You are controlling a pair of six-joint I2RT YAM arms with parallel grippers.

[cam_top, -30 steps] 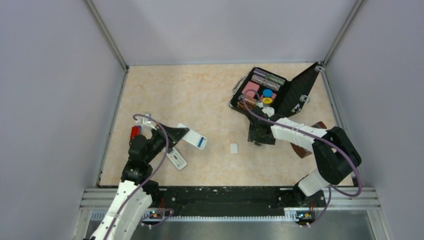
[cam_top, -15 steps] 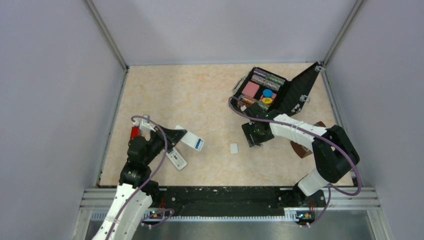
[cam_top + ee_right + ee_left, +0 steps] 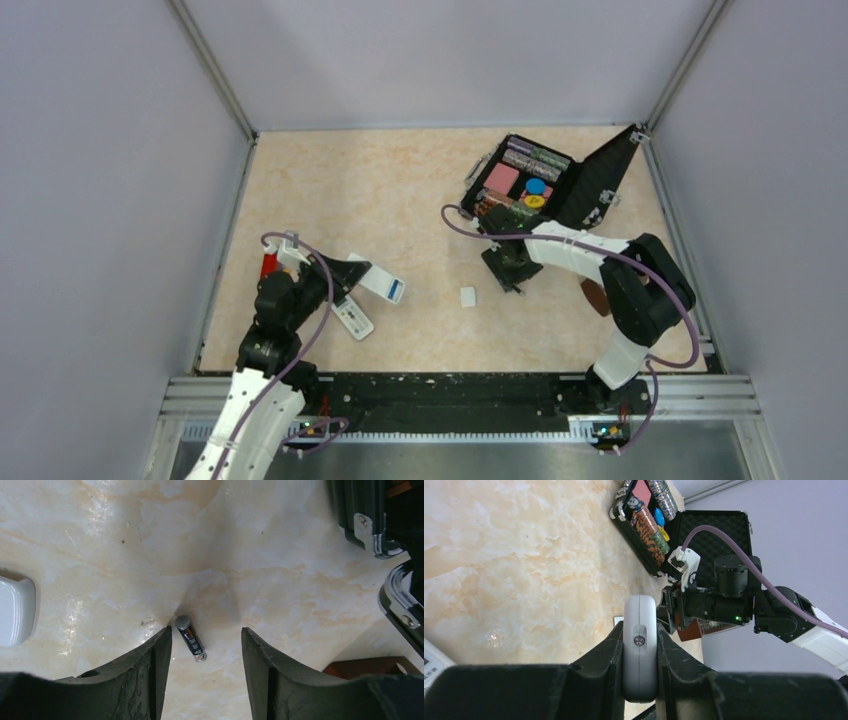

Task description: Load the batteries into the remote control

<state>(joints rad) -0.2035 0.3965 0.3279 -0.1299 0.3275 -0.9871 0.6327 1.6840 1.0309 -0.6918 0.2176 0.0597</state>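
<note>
Dark battery (image 3: 190, 638) lies untouched between parted right fingers (image 3: 145, 675), while left fingers (image 3: 606, 657) clamp the remote control (image 3: 640, 645).

In the left wrist view, the remote (image 3: 640, 630) shows only its end; its face is hidden. At nine o'clock in the right wrist view, a white piece (image 3: 15, 610) is cut off; print on the battery (image 3: 190, 638) is unreadable.

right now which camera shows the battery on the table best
The right wrist view: the battery lies between the open fingers of the right tool. From the top that tool partly hides it; the left wrist view misses it.
</note>
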